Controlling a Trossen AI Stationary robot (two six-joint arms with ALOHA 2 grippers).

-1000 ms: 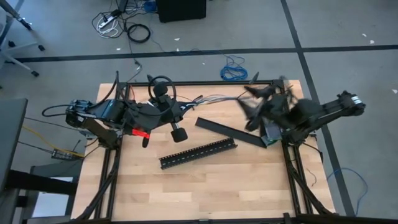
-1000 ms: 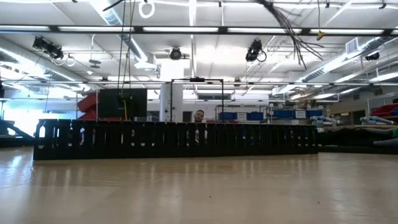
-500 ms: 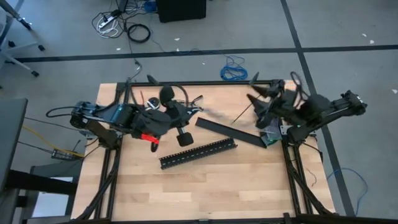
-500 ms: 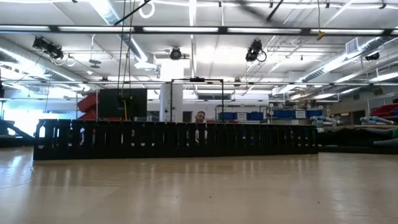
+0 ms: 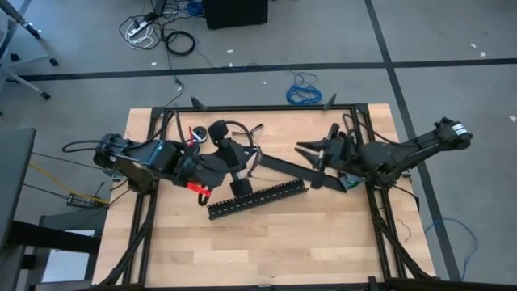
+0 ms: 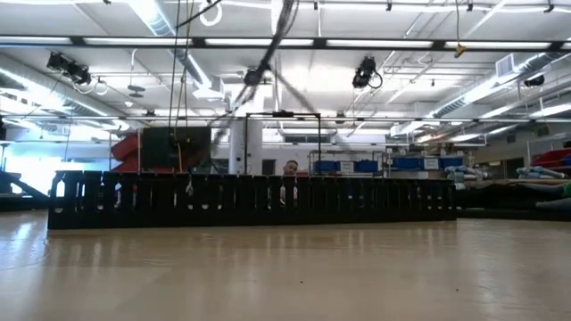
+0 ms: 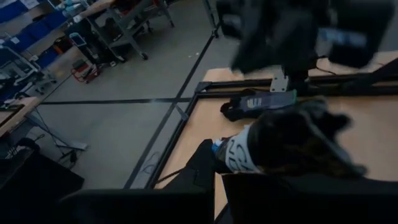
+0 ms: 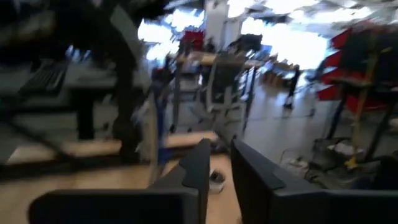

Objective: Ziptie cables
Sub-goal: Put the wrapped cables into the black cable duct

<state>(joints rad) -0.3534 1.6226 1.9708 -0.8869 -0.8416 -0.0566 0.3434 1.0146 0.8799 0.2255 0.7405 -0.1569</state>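
My left gripper is shut above the table's middle left. Its wrist view shows a dark blurred mass in front of my left gripper. The cables appear only in the low view, as a dark blurred band high above the table. I cannot pick them out from above. My right gripper hangs just right of the left one. In its wrist view my right gripper has a narrow gap, with nothing in it. The zipties are not to be made out. My left gripper is shut on the cables, but the blurred dark mass in its wrist view hides the place of contact. Which part of them it has cannot be told. The cables are lifted clear of the table.
A wide black perforated strip lies near the table's middle and fills the low view as a wall. A flat black strip lies under the grippers. A dark thing with a green label sits at the right. A blue coiled cable lies on the floor.
My right gripper has come down and gone toward the table's left edge, close to my left gripper. My left gripper has shifted a little toward the near edge. In the low view the cables have swung from the upper right to the upper middle.
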